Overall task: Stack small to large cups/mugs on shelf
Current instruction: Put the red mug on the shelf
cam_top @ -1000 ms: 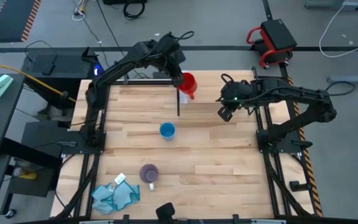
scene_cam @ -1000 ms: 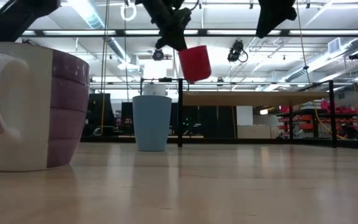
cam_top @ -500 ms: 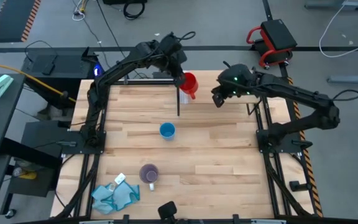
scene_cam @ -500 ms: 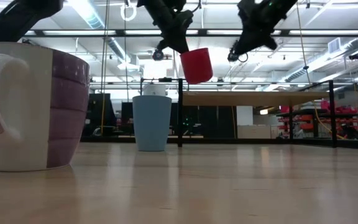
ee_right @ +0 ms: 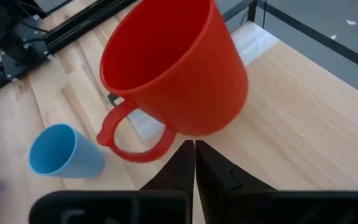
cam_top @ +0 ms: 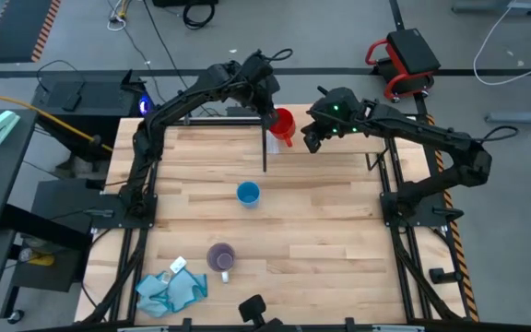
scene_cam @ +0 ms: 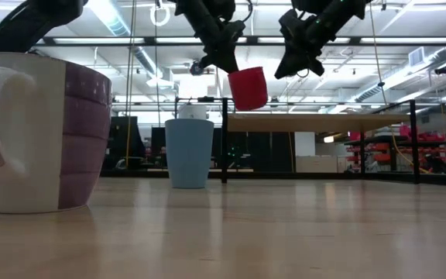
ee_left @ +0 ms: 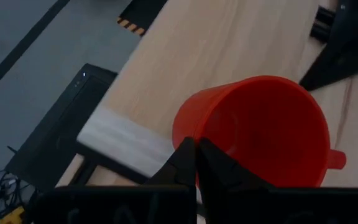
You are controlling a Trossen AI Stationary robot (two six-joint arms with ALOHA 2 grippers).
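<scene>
Your left gripper (cam_top: pixel 272 112) pinches the red mug (cam_top: pixel 281 125) by its rim, aloft over the shelf (ee_left: pixel 229 62). Your right gripper (cam_top: pixel 312 138), fingers pressed together, has closed in beside it: expect the left to set the mug down on the shelf.

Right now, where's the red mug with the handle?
Airborne at the table's far edge: the red plastic handled mug hangs from the left end effector above the pale wood shelf, with the right end effector beside it.
</scene>
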